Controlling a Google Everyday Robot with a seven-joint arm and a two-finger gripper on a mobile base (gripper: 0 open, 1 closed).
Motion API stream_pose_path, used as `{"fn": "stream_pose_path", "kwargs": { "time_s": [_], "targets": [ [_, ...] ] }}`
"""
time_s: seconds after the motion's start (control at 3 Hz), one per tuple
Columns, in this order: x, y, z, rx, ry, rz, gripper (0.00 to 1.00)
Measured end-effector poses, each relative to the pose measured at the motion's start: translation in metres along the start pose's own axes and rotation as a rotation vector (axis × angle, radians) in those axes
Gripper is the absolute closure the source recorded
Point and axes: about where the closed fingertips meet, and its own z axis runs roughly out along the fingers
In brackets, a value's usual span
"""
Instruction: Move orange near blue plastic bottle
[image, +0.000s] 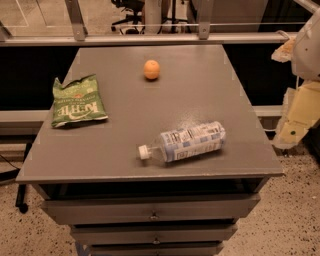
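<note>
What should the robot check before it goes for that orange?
1. Orange in view and free all round, at the table's far side: ok.
2. Blue plastic bottle found, lying on its side near the front edge: ok.
3. Bare table beside the bottle for setting the orange down: ok.
4. Chip bag out of the way, off to the left: ok.
5. Hand close to the orange: not ok, it is at the right edge, off the table.
6. Hand ready to grasp: ok, it is open.

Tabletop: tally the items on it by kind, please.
Orange: 1
Bottle: 1
Chip bag: 1
Total: 3
The gripper is off the right side of the table, apart from all three.
</note>
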Motion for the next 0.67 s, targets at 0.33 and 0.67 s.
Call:
{"fn": "stream_pose_path", "kwargs": {
  "time_s": [0.33, 0.67],
  "targets": [
    [0.0, 0.0, 0.0, 0.0, 0.0, 0.0, 0.0],
    [-0.012, -0.012, 0.009, 0.017, -0.045, -0.007, 0.0]
  ]
}}
